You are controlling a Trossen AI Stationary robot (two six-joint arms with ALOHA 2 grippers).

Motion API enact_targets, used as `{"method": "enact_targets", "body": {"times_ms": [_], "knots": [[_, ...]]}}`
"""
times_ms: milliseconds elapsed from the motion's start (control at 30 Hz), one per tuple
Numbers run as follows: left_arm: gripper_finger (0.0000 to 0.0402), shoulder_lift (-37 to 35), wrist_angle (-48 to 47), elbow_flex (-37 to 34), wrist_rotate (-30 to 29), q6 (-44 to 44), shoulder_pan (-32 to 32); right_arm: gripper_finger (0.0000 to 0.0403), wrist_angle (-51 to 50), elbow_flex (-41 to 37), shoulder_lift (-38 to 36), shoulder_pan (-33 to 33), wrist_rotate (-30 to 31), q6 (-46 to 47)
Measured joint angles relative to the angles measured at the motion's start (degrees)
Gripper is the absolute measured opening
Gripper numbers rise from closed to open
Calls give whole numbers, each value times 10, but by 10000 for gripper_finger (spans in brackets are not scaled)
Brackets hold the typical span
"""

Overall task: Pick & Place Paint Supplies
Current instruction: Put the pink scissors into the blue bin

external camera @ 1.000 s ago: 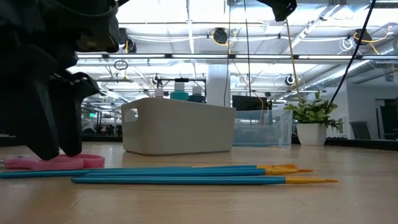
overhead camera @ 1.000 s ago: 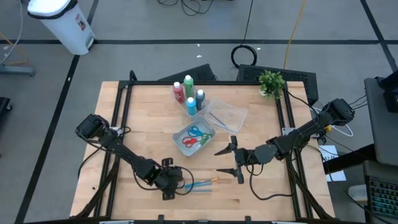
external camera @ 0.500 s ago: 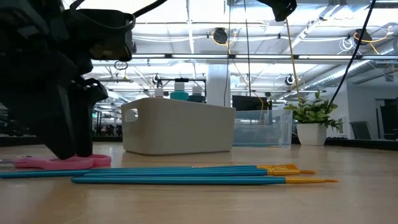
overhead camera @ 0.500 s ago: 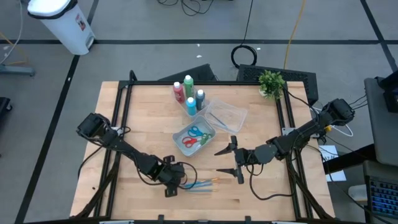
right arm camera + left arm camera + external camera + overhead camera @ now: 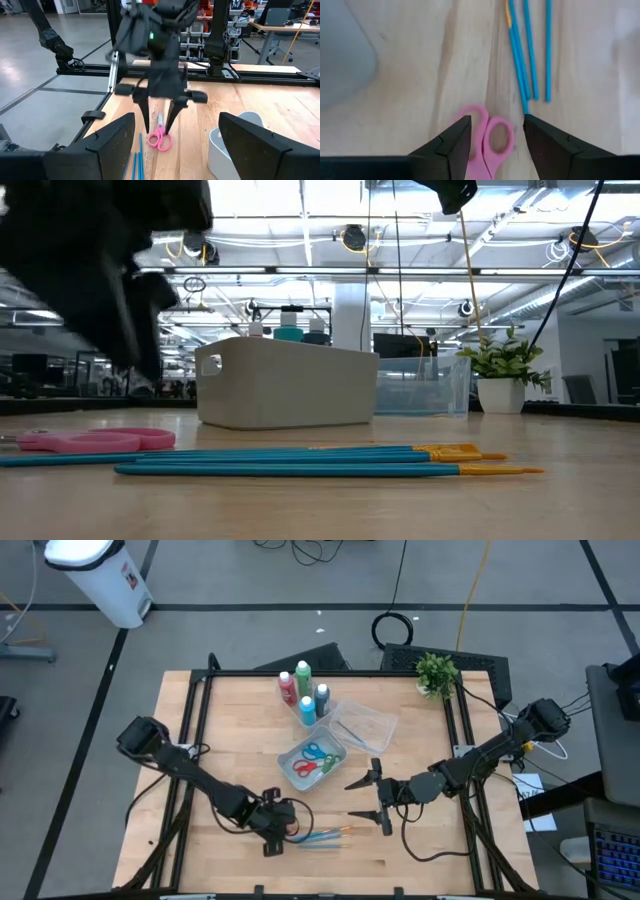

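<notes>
Pink-handled scissors (image 5: 487,145) lie flat on the wooden table near its front edge, beside several thin blue, orange-tipped brushes (image 5: 527,60). My left gripper (image 5: 496,120) hangs open just above the scissors, one finger over each side of the handles, touching nothing; the low view shows the scissors (image 5: 95,441) on the table with the fingers clear above. My right gripper (image 5: 349,799) waits open and level over the table's right half. Several white-capped bottles (image 5: 303,690) stand at the back.
A white tub (image 5: 335,748) holding red, blue and green scissors sits mid-table, with a clear plastic tub (image 5: 362,724) behind it. A small potted plant (image 5: 436,673) stands at the far right corner. Bare wood lies left of the tubs.
My left gripper has risen from the table, where its fingers stood on either side of the pink scissors' handles. Its finger gap looks unchanged. The scissors stay flat on the wood. My right arm has kept still.
</notes>
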Motion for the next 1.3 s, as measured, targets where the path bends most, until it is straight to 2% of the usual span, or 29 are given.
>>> {"method": "enact_targets", "body": {"times_ms": [267,667,1133,1200,1300], "knots": [[186,-7,-20,0,-71,27,1,279,0,0,0,0,0,2],[186,58,-32,-3,-51,47,12,279,-4,0,0,0,-1,5],[186,61,-57,-2,-28,23,16,279,-4,0,0,0,-1,5],[179,61,-62,-2,-18,14,19,279,-4,0,0,0,-1,5],[148,61,-70,-2,0,6,24,279,-4,0,0,0,-1,5]]}}
